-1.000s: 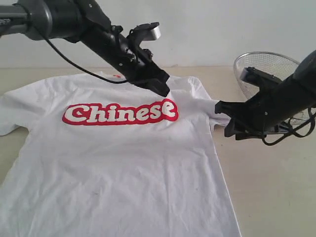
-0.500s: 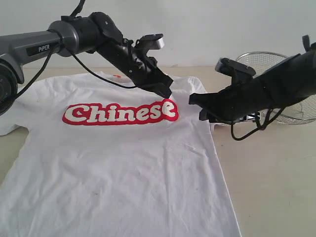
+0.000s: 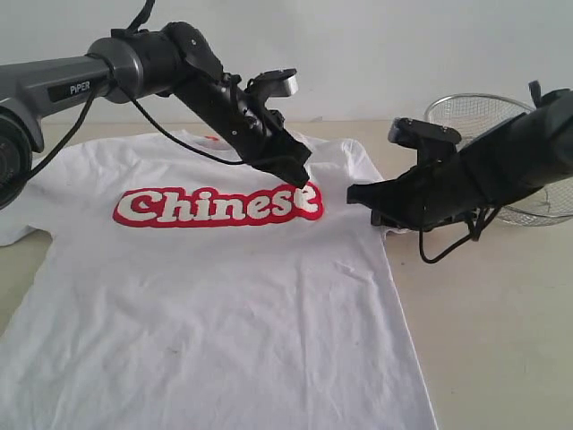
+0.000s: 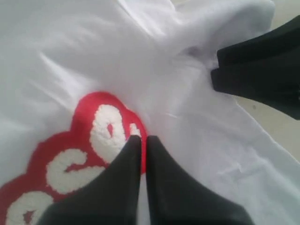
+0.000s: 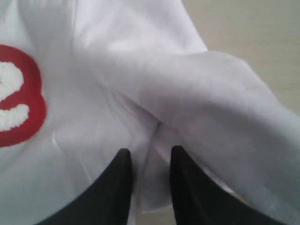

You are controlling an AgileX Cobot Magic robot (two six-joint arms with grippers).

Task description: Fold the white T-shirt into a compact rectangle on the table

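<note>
The white T-shirt (image 3: pixel 224 296) lies spread face up on the table (image 3: pixel 483 340), its red "Chinese" lettering (image 3: pixel 215 204) across the chest. My left gripper (image 3: pixel 300 177) is shut, empty, tips down at the last letter (image 4: pixel 108 136) of the lettering. In the left wrist view the left gripper (image 4: pixel 140 139) has its jaws pressed together over the cloth (image 4: pixel 84 56). My right gripper (image 3: pixel 355 193) hangs at the shirt's right armpit. In the right wrist view the right gripper (image 5: pixel 150 153) is open, jaws astride a crease where the bunched sleeve (image 5: pixel 211 93) meets the body, nothing pinched.
A silver wire-mesh basket (image 3: pixel 488 112) stands at the back right, behind the right arm. Bare tabletop runs along the shirt's right side. The right gripper's fingers (image 4: pixel 253 75) show close by in the left wrist view. The shirt's lower hem runs out of the exterior view.
The right gripper moved left from the sleeve's outer edge to the armpit. The left arm came down, its tip staying by the last letter. Both openings are unchanged.
</note>
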